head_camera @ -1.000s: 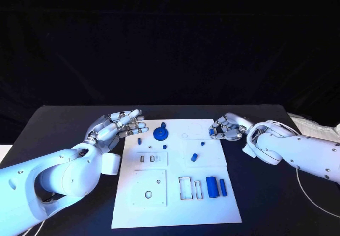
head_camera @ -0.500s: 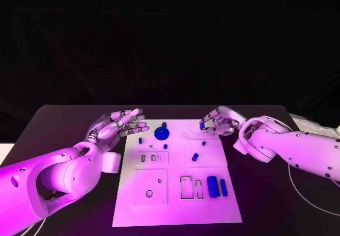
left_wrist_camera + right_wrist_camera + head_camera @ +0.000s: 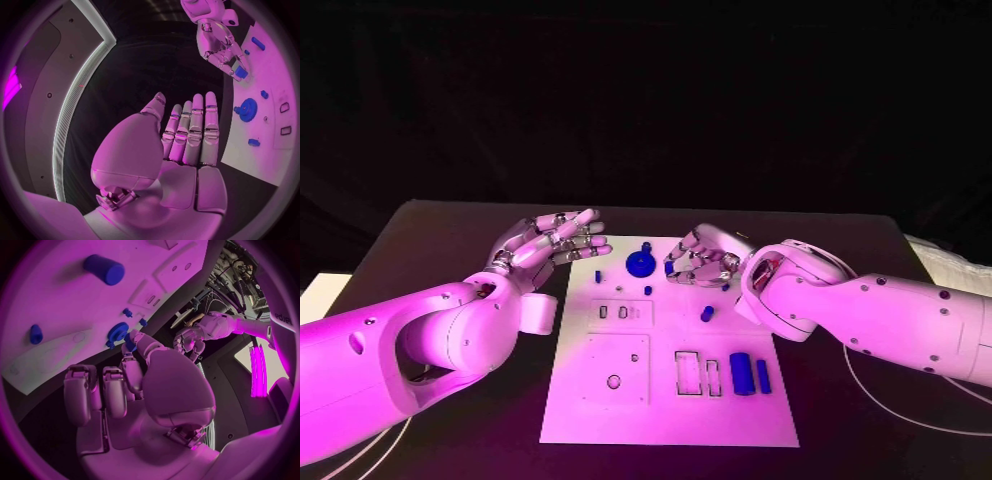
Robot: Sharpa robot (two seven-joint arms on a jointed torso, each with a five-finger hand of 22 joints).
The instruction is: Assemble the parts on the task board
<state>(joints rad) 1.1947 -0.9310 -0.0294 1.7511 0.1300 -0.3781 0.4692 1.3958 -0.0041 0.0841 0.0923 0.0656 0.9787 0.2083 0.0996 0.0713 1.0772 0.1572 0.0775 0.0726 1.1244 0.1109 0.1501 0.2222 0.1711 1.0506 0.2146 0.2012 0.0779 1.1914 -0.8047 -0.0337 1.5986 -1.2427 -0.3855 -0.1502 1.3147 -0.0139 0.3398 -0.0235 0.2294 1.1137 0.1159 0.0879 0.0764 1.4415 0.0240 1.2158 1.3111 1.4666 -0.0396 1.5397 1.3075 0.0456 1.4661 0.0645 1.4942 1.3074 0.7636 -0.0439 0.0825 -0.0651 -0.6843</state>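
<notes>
The right hand [image 3: 702, 256] has moved inward over the far end of the task board [image 3: 669, 425] since a second ago, and now sits just beside the blue gear-like disc [image 3: 639, 265]. Its fingers are curled around a small blue part [image 3: 240, 72], pinched at the tips. The left hand [image 3: 548, 243] has stayed off the board's left far corner, fingers straight, slightly apart, holding nothing. Near the disc lie small blue pegs [image 3: 648, 290]; another peg [image 3: 707, 313] stands mid-board. Nearer the robot, two blue cylinders [image 3: 741, 372] lie beside rectangular slots [image 3: 685, 371]. The black table [image 3: 444, 225] surrounds the board.
</notes>
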